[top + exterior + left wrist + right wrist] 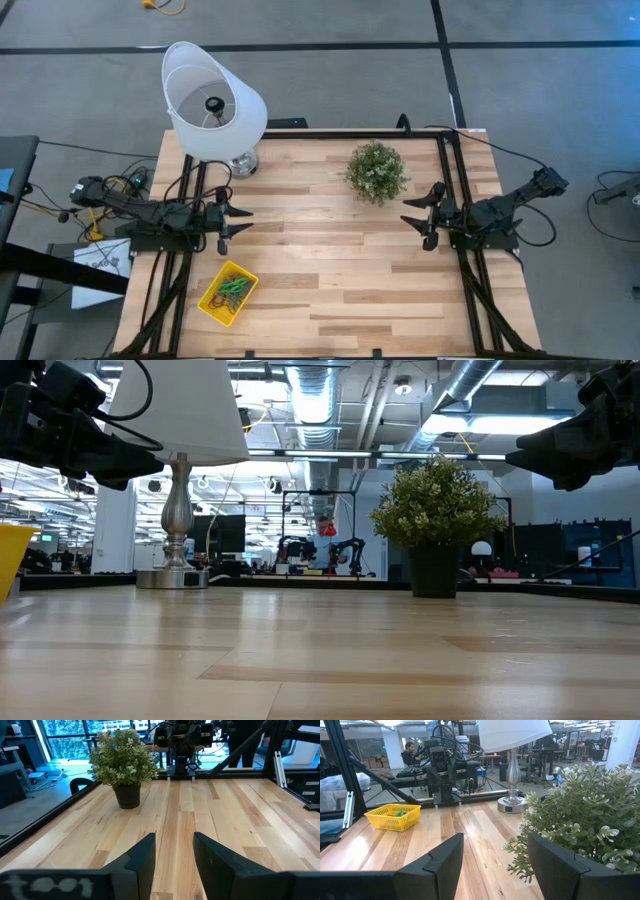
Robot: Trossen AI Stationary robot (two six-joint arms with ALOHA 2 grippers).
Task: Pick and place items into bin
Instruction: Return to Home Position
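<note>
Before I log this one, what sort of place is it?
Probably a robotics lab in an open industrial hall: exposed ceiling ducts, more robot rigs beyond the wooden table, and a person in the background.

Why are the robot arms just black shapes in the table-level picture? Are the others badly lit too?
Low view: bright ceiling lights behind leave the left pincer and right pincer as dark silhouettes. High view: even light, soft shadow beside the small green potted plant. Right wrist view: the white lampshade glares.

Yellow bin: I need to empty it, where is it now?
High view: the bin sits at the table's lower left corner, just below the left gripper.
</note>
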